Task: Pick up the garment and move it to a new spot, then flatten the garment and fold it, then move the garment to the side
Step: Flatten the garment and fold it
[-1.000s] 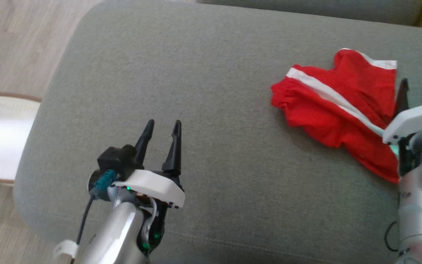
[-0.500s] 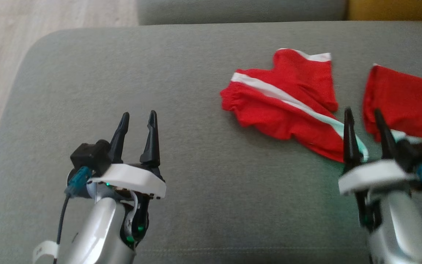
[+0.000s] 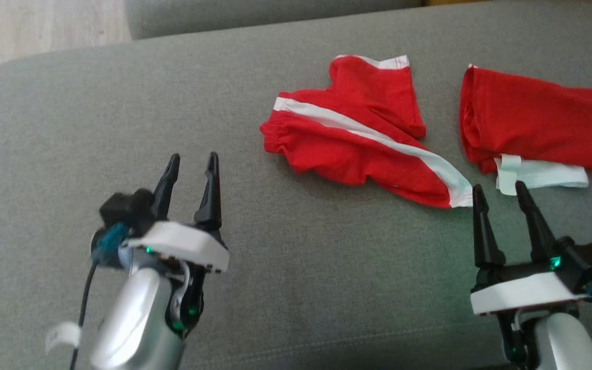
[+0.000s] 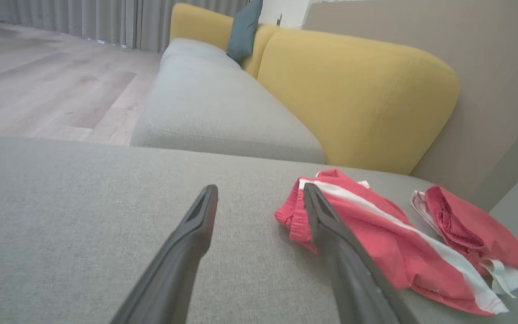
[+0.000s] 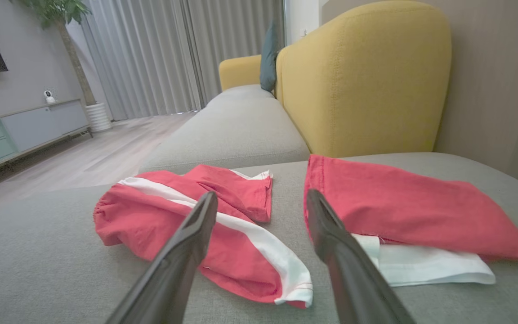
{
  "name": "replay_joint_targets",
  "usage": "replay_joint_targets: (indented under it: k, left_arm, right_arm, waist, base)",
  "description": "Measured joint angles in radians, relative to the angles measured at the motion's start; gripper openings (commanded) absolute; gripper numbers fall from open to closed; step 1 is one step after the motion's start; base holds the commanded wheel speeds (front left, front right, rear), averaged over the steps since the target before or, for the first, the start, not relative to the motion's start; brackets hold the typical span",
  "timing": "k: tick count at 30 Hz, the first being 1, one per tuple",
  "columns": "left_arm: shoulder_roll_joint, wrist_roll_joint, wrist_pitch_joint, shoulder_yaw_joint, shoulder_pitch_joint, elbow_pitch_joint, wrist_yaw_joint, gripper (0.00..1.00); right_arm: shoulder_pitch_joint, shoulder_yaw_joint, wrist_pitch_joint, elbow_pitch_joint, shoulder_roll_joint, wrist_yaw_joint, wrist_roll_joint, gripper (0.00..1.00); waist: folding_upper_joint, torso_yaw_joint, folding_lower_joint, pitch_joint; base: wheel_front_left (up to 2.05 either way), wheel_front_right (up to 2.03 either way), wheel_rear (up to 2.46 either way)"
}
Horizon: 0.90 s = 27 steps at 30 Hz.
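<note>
Crumpled red shorts with a white side stripe [image 3: 357, 141] [image 4: 376, 234] [image 5: 187, 220] lie on the grey sofa cushion [image 3: 121, 113]. To their right rests a folded red garment with a white edge [image 3: 532, 123] [image 5: 403, 211] [image 4: 470, 225]. My right gripper [image 3: 499, 192] [image 5: 261, 198] hovers open just in front of the gap between the two garments, touching neither. My left gripper [image 3: 191, 162] [image 4: 261, 191] is open and empty over bare cushion, left of the shorts.
A yellow backrest [image 5: 362, 76] [image 4: 353, 94] rises behind the cushion, with another grey seat [image 5: 236, 130] and a dark blue pillow [image 4: 243, 29] beyond. Wooden floor [image 3: 29, 25] lies past the cushion's left edge.
The head camera has swung right, bringing the folded red garment and my whole right gripper into view. The right gripper has drawn back from the shorts; the left stays open.
</note>
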Motion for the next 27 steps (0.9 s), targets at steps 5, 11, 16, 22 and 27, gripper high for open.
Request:
replay_joint_targets:
  k: [5,11,16,22,27]
  left_arm:
    - [0.011,0.024,0.091,-0.033,-0.141,0.085,-0.029,1.0]
    - [0.008,-0.009,0.238,-0.061,-0.35,0.222,-0.088,1.0]
    - [-0.001,-0.058,0.314,-0.078,-0.443,0.327,-0.132,1.0]
    - [-0.012,-0.111,0.344,-0.098,-0.536,0.448,-0.149,1.0]
    - [-0.015,-0.121,0.343,-0.126,-0.608,0.538,-0.149,1.0]
  right_arm:
    - [-0.019,-0.019,0.013,-0.035,0.0,0.0,-0.002,1.0]
    - [-0.071,0.0,0.021,-0.055,0.0,0.0,-0.02,1.0]
    - [-0.084,0.006,0.018,-0.054,0.0,0.0,-0.02,1.0]
    - [-0.085,0.025,0.006,-0.046,0.0,0.0,-0.02,1.0]
    - [-0.1,0.037,-0.004,-0.034,0.0,0.0,-0.019,1.0]
  waist:
    - [0.0,-0.014,0.0,0.043]
    - [0.0,-0.034,0.0,0.106]
    - [0.0,-0.06,0.0001,0.148]
    - [0.0,-0.089,0.0001,0.182]
    - [0.0,-0.11,0.0001,0.195]
  base:
    - [0.0,0.0,0.0]
    - [0.0,0.0,0.0]
    - [0.0,0.0,0.0]
    - [0.0,0.0,0.0]
    - [0.0,0.0,0.0]
